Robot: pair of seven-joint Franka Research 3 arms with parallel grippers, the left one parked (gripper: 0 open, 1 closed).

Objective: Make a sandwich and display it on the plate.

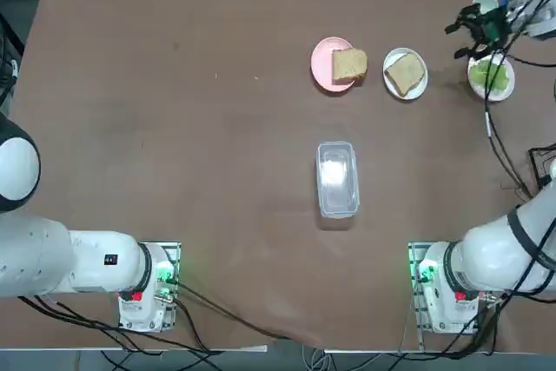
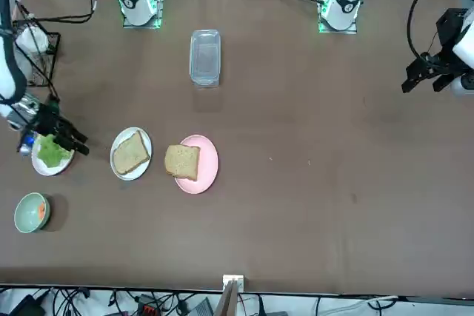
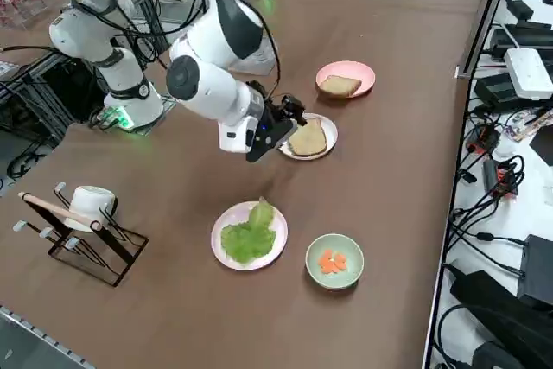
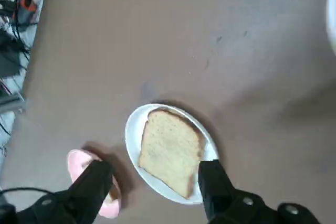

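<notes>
No sandwich is in view. One bread slice (image 1: 404, 72) lies alone on the white plate (image 1: 420, 84), also seen as bread (image 4: 170, 150) on the plate (image 4: 132, 135). A second slice (image 1: 349, 64) sits on a pink plate (image 1: 321, 62). Green lettuce (image 1: 489, 73) rests on another white plate (image 3: 226, 218) at the far right. My right gripper (image 1: 458, 39) hovers above the table between the lettuce plate and the bread plate. It is open, with nothing between its fingers (image 4: 97, 179), and the plate with the bread lies below them.
A small green bowl (image 3: 334, 260) with orange-red bits stands beside the lettuce plate. A clear lidded container (image 1: 337, 178) lies mid-table. A wire rack holding a white mug (image 3: 82, 213) stands off the right side. Cables trail near the right edge.
</notes>
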